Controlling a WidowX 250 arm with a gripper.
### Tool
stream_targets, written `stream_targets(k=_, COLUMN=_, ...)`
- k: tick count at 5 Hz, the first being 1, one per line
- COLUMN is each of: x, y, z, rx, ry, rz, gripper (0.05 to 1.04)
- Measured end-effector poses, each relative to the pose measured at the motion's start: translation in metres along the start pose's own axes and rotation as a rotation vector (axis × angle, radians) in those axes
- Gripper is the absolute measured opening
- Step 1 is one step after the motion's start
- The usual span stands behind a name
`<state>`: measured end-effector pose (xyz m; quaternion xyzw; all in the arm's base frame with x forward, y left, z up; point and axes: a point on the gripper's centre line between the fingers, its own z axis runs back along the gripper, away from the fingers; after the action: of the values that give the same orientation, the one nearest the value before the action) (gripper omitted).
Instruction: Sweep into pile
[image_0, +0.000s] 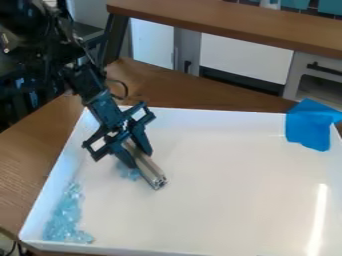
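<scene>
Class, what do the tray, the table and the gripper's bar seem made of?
The tray: probably glossy plastic, showing a bright streak of reflected light.
The table: wood or wood-look laminate, satin, with visible grain.
The bar: likely metal, grey with a dull sheen.

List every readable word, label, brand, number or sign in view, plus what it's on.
No readable text.
White tray: none.
Blue tape: none.
Metal bar in the end effector: detail at its free end too small to tell if it's a marking.
Robot arm: small light spots higher up, too small to tell if they're print.
</scene>
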<state>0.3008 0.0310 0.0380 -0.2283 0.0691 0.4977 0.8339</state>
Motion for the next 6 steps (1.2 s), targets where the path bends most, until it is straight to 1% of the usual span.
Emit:
stream_targets(k=1, x=-0.011, y=0.007, z=0.000, rx=0.010, ry=0.012, rz=-0.015, gripper=0.371)
stream_targets(k=2, x=-0.016, y=0.008, z=0.000, rx=0.007, ry=0.034, rz=-0.017, gripper=0.371)
stream_targets(k=3, x=-0.027, y=0.013, z=0.001, rx=0.001, ry=0.052, rz=-0.003, gripper=0.371)
stream_targets(k=4, x=-0.047, y=0.023, z=0.004, rx=-0.052, ry=0.033, rz=0.020, gripper=0.371)
stream_targets(k=5, x=-0.060, y=0.032, z=0.008, rx=-0.070, ry=0.017, rz=0.027, gripper=0.371)
stream_targets(k=6, x=-0.070, y=0.045, z=0.017, rx=-0.108, ry=-0.005, rz=0.051, gripper=0.371)
